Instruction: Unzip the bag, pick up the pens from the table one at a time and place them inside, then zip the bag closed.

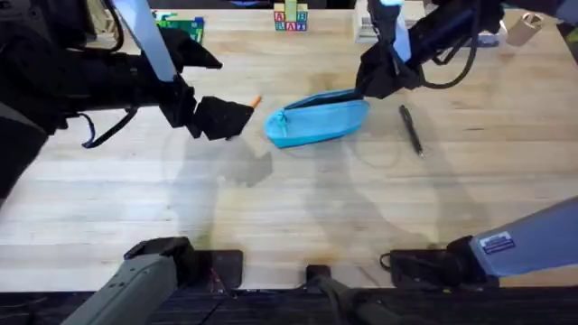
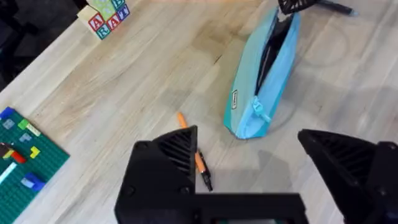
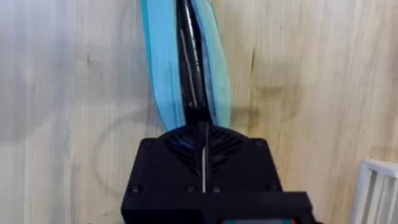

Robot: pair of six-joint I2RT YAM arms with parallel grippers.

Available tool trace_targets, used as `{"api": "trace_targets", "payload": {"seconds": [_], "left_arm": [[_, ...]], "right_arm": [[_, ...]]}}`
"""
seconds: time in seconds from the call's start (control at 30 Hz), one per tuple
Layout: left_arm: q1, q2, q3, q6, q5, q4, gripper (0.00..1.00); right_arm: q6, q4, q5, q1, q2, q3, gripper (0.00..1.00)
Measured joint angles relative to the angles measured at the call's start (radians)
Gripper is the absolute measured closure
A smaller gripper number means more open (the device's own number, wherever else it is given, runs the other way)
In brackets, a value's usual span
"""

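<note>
Bag (image 1: 318,121) mid-table, unzipped, right gripper shut at its opening by the 3 o'clock end. Left gripper (image 2: 249,180) spread over orange pen (image 2: 196,155) at bag's 9 o'clock; lower squarely, close mid-barrel.

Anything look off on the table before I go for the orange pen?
Nothing stands out. The bag lies unzipped and intact, the right gripper shut at its open mouth. The orange pen lies under the open left gripper, and the black pen lies apart beside the bag.

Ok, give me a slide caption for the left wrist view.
Open left gripper above the orange pen, beside the unzipped bag.
</note>
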Motion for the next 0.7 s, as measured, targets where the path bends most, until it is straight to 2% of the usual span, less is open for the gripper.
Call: {"api": "trace_targets", "payload": {"seconds": [0.7], "left_arm": [[0.0,0.0,0.0,0.0,0.0,0.0,0.005]], "right_arm": [[0.0,0.0,-0.004,0.0,0.131,0.001,0.971]]}}
